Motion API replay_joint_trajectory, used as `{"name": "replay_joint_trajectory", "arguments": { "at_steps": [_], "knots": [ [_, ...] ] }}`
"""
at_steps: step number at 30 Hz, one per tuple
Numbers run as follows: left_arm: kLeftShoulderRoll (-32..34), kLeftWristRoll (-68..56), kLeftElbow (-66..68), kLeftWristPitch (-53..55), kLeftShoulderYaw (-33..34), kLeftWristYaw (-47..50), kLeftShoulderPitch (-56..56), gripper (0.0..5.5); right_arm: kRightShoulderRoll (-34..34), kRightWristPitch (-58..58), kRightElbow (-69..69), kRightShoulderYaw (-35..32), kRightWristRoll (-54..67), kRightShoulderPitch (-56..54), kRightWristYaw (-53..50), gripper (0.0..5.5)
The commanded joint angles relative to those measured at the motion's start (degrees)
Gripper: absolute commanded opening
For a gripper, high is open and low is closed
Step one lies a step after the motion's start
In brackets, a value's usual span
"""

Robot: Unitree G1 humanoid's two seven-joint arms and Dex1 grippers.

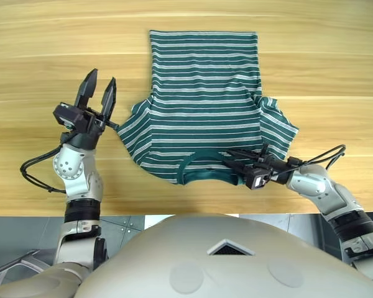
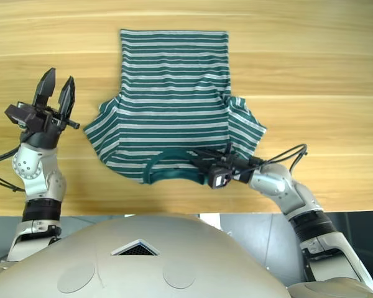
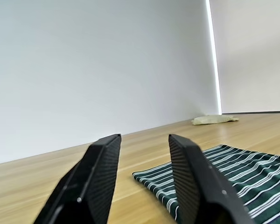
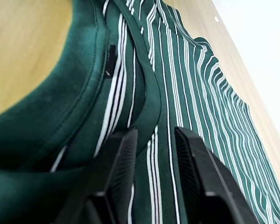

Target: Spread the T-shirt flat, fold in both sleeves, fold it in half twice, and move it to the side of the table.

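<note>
L fingers (image 3: 100,177) partly open, empty, beside T-shirt (image 1: 202,81); R fingers (image 4: 116,177) parted over collar (image 4: 79,98), gripping nothing.

A pale, crumpled lump (image 3: 214,120) lies at the far edge of the light wooden tabletop (image 1: 336,74); what it is cannot be told. Behind it rises a plain whitish wall (image 3: 107,60), with a thin bright strip (image 3: 213,56) running up it. Below the tabletop's near edge, a dark grey tiled floor (image 1: 121,221) shows.

A white wall (image 3: 84,60) (plain) backs the wooden table (image 1: 43,37).
</note>
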Motion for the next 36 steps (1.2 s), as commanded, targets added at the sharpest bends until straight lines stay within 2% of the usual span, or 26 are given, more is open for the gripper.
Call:
{"name": "replay_joint_trajectory", "arguments": {
  "at_steps": [1, 5, 7, 10, 13, 17, 19, 25, 29, 36],
  "knots": [
    [2.12, 8.82, 2.89, -2.84, 2.93, 4.58, -0.23, 1.9, 2.76, 0.15, -0.23, -1.03, 1.22, -2.41, -1.1, 1.48],
    [6.77, 21.97, -0.38, -6.26, 8.37, 11.24, 4.41, 1.9, 8.5, 2.57, -6.28, -8.61, 13.48, -6.41, -6.6, 1.48],
    [9.26, 33.68, -5.7, -5.42, 13.01, 16.34, 9.26, 1.9, 10.39, 5.17, -10.44, -9.74, 22.92, -8.01, -5.95, 1.48],
    [11.78, 44.35, -18.34, -2.7, 15.87, 15.1, 18.49, 1.9, 12.02, 8.37, -11.99, -9.53, 31.19, -12.0, -2.88, 1.48],
    [16.15, 51.94, -27.21, 1.3, 12.41, 9.14, 22.86, 1.9, 14.0, 11.12, -10.14, -10.63, 33.16, -18.3, -1.01, 1.48],
    [19.53, 57.42, -27.41, 5.08, 5.85, 5.12, 23.11, 1.9, 15.14, 11.09, -5.65, -13.72, 27.7, -23.04, -2.41, 1.48],
    [19.12, 58.6, -26.13, 6.78, 3.52, 6.17, 22.5, 1.9, 14.81, 10.65, -4.54, -15.3, 26.73, -23.11, -2.31, 1.48],
    [17.56, 59.44, -25.54, 10.64, 3.65, 14.04, 24.41, 2.75, 13.82, 10.01, -3.17, -18.33, 25.63, -22.0, -1.41, 1.48],
    [19.11, 61.04, -26.94, 13.31, 2.78, 14.68, 27.32, 2.75, 13.38, 9.26, -1.08, -19.36, 24.25, -21.68, -0.93, 1.48],
    [21.64, 61.64, -25.56, 16.13, -2.07, 12.71, 25.89, 2.75, 13.89, 7.95, 1.03, -19.37, 23.06, -21.98, -0.38, 1.48]
  ]
}}
